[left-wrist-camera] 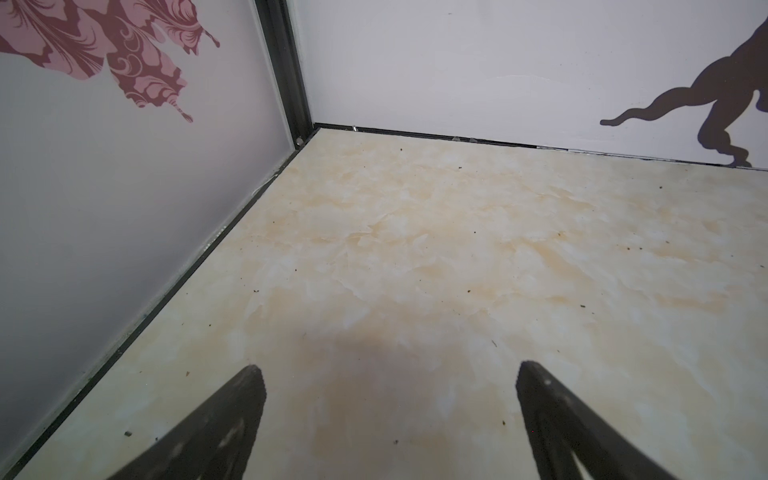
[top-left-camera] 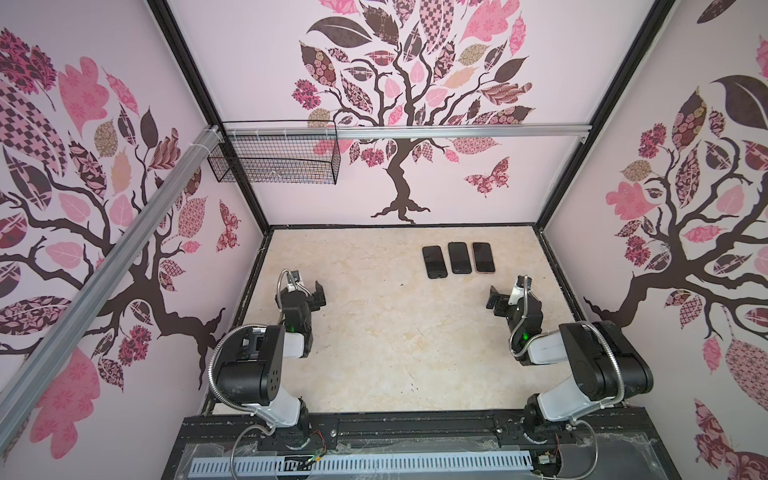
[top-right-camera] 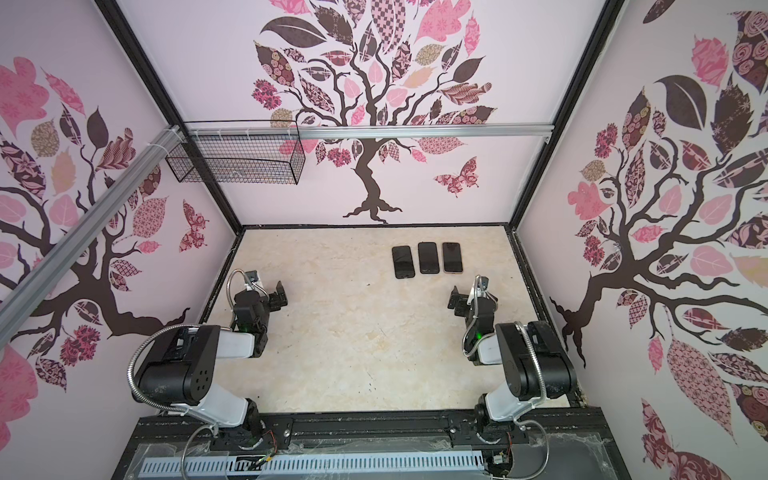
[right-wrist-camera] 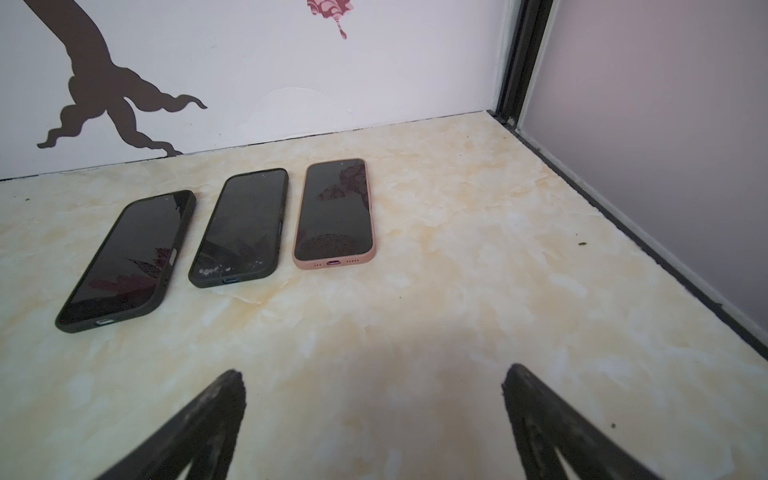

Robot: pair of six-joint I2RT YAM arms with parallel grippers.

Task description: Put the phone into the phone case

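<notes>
1. Three phones lie side by side at the back of the tabletop point(top-left-camera: 374, 353): pink-cased phone point(right-wrist-camera: 334, 212), middle dark-cased phone point(right-wrist-camera: 243, 228), outer dark-cased phone point(right-wrist-camera: 129, 259).
2. Each looks seated in its case; I spot no bare phone or empty case.
3. My left gripper point(left-wrist-camera: 388, 370) and right gripper point(right-wrist-camera: 372, 374) gape empty, clear of them.
4. I judge nothing remains.

Robot test cell, lab setting. Enclosure formed by printed tree-pattern wall panels point(top-left-camera: 415, 62) held in black frame posts point(top-left-camera: 187, 62); aluminium rail point(top-left-camera: 457, 132) fixed across back, wire basket point(top-left-camera: 274, 162) hung from it. Marble-pattern tabletop point(top-left-camera: 374, 332) boxed in on three sides. Left arm point(top-left-camera: 257, 361) and right arm point(top-left-camera: 590, 357) mounted on black base rail point(top-left-camera: 415, 428), slotted cable duct point(top-left-camera: 361, 463) run alongside.
</notes>
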